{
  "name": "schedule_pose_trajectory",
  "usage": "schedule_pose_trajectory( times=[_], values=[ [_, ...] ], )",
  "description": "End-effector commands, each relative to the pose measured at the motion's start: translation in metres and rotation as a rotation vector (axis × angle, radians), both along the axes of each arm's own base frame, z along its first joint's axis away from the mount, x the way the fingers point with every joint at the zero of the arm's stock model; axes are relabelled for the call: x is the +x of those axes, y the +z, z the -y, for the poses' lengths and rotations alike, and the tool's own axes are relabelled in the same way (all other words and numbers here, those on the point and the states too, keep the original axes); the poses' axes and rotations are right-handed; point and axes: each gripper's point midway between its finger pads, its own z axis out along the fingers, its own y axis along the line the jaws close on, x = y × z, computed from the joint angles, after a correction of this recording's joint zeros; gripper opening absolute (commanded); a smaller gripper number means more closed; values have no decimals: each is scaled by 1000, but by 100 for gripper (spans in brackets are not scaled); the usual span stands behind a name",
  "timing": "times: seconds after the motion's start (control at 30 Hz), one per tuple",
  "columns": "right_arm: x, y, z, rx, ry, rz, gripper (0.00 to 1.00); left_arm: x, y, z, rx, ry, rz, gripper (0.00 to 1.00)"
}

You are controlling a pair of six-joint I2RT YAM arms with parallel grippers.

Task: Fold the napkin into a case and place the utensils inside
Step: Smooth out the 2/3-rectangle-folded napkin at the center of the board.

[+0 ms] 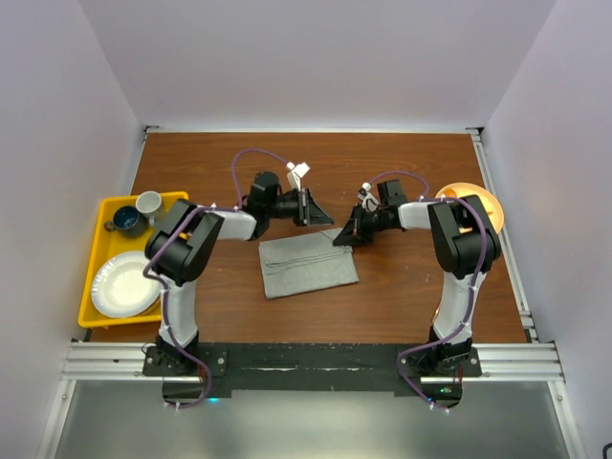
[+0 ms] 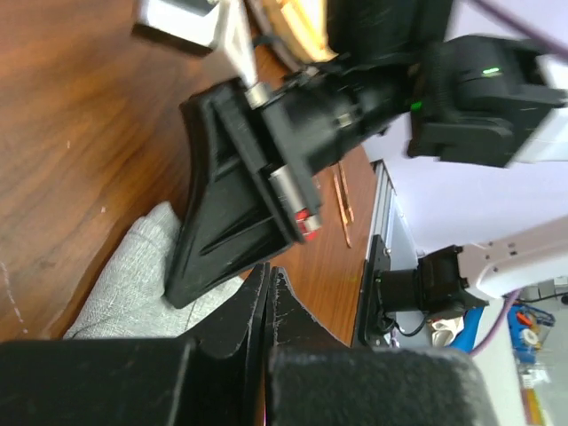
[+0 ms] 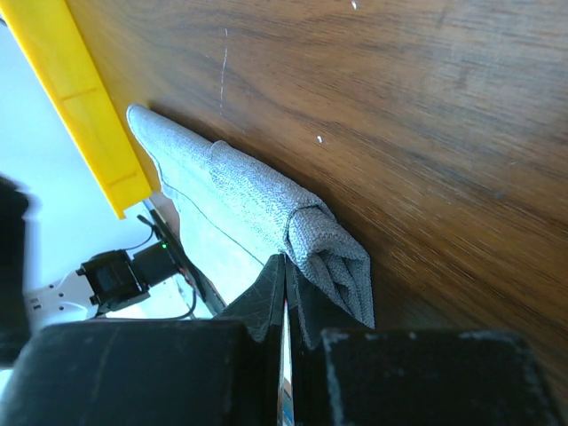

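Note:
The napkin (image 1: 308, 265) lies on the brown table as a flat grey folded rectangle. Both grippers are at its far edge. My left gripper (image 1: 330, 221) is shut with nothing between its jaws (image 2: 266, 272). My right gripper (image 1: 338, 241) is shut too, tips down at the napkin's far right corner. In the right wrist view that bunched, layered corner (image 3: 330, 250) is pinched between the tips of the jaws (image 3: 284, 263). Slim copper utensils (image 2: 343, 202) lie on the table near its right edge, seen only in the left wrist view. The napkin (image 2: 124, 284) shows under the right gripper (image 2: 177, 291).
A yellow tray (image 1: 99, 251) at the left holds a white plate (image 1: 124, 284), a grey cup (image 1: 148, 203) and a dark mug (image 1: 125, 220). An orange plate (image 1: 475, 203) sits at the right, partly under the right arm. The tray's edge (image 3: 89, 115) shows beyond the napkin.

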Motion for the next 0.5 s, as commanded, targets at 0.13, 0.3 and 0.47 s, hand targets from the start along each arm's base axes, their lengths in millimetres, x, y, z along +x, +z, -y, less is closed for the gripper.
schedule_pose_trajectory(
  times=[0.13,0.3,0.47],
  values=[
    [-21,-62,45,-286,-54,-68,0,-7,-61,22,127,39,-127,0],
    [-19,-59,45,-284,-59,-53,0,-7,-104,12,257,101,-254,0],
    [-25,-65,49,-302,-58,-62,0,-5,-67,20,106,81,-230,0]
  ],
)
